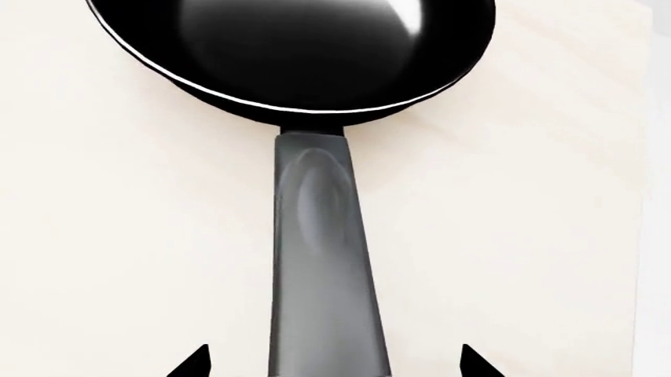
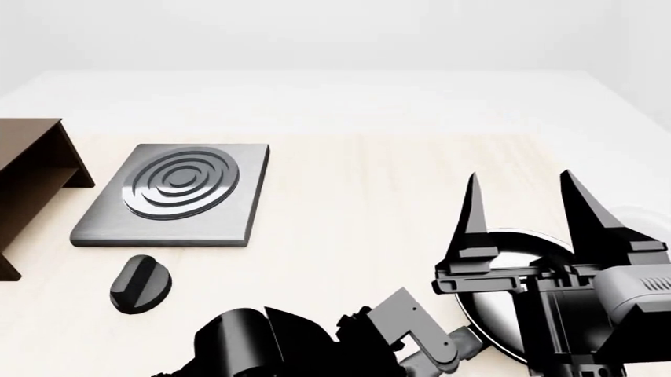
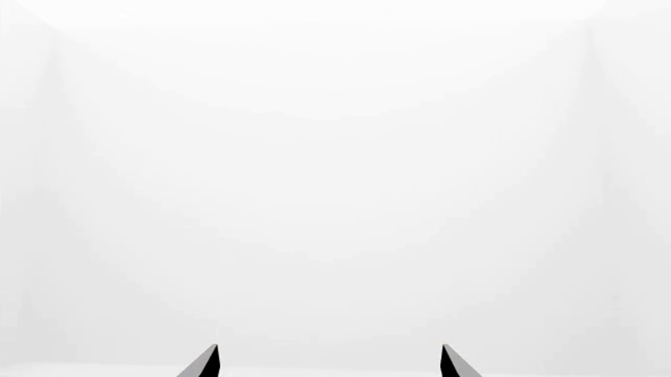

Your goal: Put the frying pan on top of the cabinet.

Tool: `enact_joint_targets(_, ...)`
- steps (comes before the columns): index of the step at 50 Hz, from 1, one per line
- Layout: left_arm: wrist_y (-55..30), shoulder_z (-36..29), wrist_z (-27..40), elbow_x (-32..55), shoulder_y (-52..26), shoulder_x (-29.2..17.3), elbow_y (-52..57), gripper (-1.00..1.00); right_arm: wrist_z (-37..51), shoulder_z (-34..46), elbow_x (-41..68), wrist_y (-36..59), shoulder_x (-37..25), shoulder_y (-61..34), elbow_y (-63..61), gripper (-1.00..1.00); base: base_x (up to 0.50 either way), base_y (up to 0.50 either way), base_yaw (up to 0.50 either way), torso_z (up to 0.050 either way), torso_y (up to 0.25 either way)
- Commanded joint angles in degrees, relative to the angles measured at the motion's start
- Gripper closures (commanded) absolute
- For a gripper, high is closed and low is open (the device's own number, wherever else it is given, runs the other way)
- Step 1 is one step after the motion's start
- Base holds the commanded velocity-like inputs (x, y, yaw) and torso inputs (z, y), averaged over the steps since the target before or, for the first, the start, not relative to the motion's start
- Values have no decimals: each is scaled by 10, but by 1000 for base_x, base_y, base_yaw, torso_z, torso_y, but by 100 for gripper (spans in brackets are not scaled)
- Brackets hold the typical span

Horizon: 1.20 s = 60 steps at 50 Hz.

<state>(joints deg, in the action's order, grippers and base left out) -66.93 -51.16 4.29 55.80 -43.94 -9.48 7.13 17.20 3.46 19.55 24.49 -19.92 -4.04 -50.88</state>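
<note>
The frying pan (image 1: 294, 47), black with a glossy grey inside, lies on the light wooden table, its long handle (image 1: 320, 236) pointing toward my left gripper (image 1: 333, 361). That gripper is open, one fingertip on each side of the handle's end, not touching it. In the head view the pan (image 2: 491, 310) is mostly hidden behind my right gripper (image 2: 520, 177), which is raised, open and empty; it also shows in the right wrist view (image 3: 327, 361), facing a white wall. The dark brown cabinet (image 2: 31, 181) stands at the far left.
A flat grey hotplate (image 2: 178, 192) with rings lies right of the cabinet. A small black knob-like piece (image 2: 140, 283) lies in front of it. A small white bowl (image 2: 645, 221) sits at the right edge. My left arm (image 2: 273, 345) fills the lower middle.
</note>
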Motion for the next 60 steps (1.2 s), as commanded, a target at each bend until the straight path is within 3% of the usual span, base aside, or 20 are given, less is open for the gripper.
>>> enact_joint_targets(1,4,8,10,-1,7,20,-74,-100,4,-1,5,-2,-4,3,-4,-100,0,0,0,0,0)
enact_joint_targets(9,-9,12,19,10,6,27,-98,-100,6,1,7,-4,-6,2,-4,-100,0,0,0,0,0)
enact_joint_targets(10,-12,16,29,9,7,30,-106,100,6,1,8,-5,-7,3,-4,-100,0,0,0,0,0)
enact_joint_targets(27,-11,2,25,14,4,20,-89,100,11,1,14,-16,-11,9,-7,-100,0,0,0,0,0)
enact_joint_targets(33,4,3,47,-3,-3,-4,-45,100,14,-3,17,-16,-14,8,-8,-100,0,0,0,0,0)
enact_joint_targets(50,-44,291,242,211,-1,-158,162,100,23,-3,23,-13,-21,1,-11,-100,0,0,1,0,1)
enact_joint_targets(54,-28,363,282,262,-13,-192,162,100,23,1,23,-11,-21,-5,-6,-100,0,0,1,0,2)
enact_joint_targets(60,-36,393,318,256,-95,-219,88,100,24,8,23,-11,-21,-10,-4,-100,0,0,0,0,2)
